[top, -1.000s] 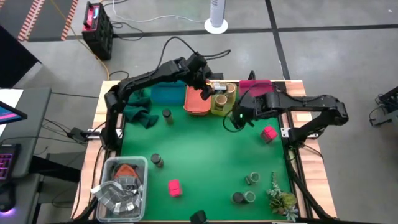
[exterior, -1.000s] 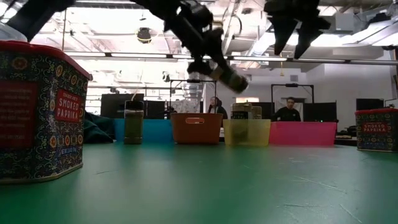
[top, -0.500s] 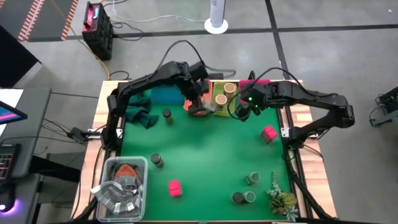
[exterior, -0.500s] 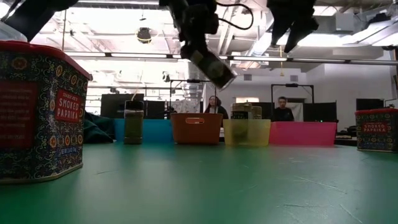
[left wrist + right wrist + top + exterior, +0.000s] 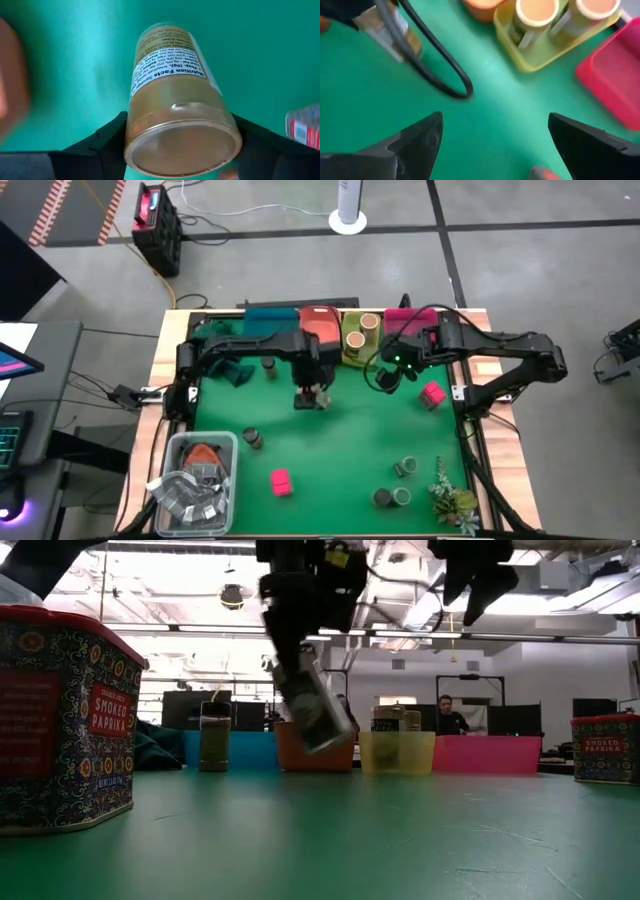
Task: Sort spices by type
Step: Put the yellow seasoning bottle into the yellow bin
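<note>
"Smoked Paprika" tin; jar, seemingly "Nutrition Facts"

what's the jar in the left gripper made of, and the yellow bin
The spice jar looks like clear glass or plastic, with a glossy gold-tan lid and a paper label. The yellow bin seems translucent plastic, since its contents show through the side.

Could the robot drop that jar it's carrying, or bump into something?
It might. The left gripper holds the tan-lidded clear glass spice jar tilted, in the air over the green table, so a slip could drop it. The orange tray sits close behind the jar, so a swing backward could knock it. The right gripper, open and empty, hangs nearby by the yellow tray; the two arms could bump.
</note>
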